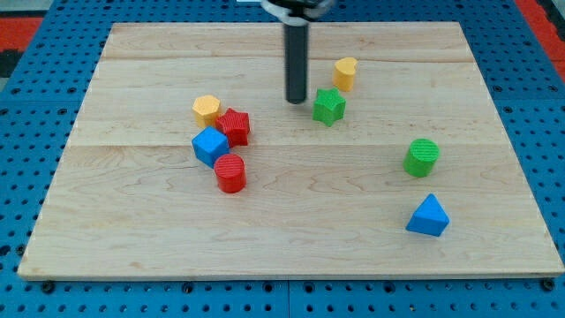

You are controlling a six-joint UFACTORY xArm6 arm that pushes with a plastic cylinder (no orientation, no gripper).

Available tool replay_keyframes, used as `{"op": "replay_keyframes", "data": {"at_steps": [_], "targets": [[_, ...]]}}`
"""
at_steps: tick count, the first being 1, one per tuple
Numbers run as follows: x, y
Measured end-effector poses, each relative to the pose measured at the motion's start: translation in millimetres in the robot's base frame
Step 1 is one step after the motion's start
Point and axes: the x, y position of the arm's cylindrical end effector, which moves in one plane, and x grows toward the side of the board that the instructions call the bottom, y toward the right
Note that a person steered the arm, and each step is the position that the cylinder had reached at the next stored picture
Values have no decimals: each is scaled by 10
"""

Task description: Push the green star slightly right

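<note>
**A:** status on the star?

**B:** green star (328, 106) sits upper-middle of the wooden board (132, 230), a bit to the view's right of centre. Flat on the wood. No real long axis, it's roughly as wide as tall; one point looks aimed toward the view's top, but can't call the exact heading at this res.

**A:** and the rod?

**B:** my tip (296, 102) is down on the board just beside the star, on its view-left side. Thin strip of wood btwn them, so close but apart as far as I can tell. Rod stands upright, upper end cut off by the view's top.

**A:** pincer state?

**B:** no pincer on this rig, just the plain rod, so nothing to call wide or narrow, nothing held.

**A:** neighbours?

**B:** yellow block (345, 73) just up-right of the star, near, not touching. Green cylinder (422, 157) well apart toward lower right, blue triangle (428, 216) below that. Left cluster: yellow hexagon (207, 109), red star (235, 126), blue cube (210, 146), red cylinder (230, 173), packed tight, well apart from the star.
</note>
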Motion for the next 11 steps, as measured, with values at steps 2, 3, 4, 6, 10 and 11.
{"op": "replay_keyframes", "data": {"at_steps": [2,3,4,6,10,11], "targets": [[294,720],[324,416],[652,393],[481,658],[530,817],[410,930]]}}
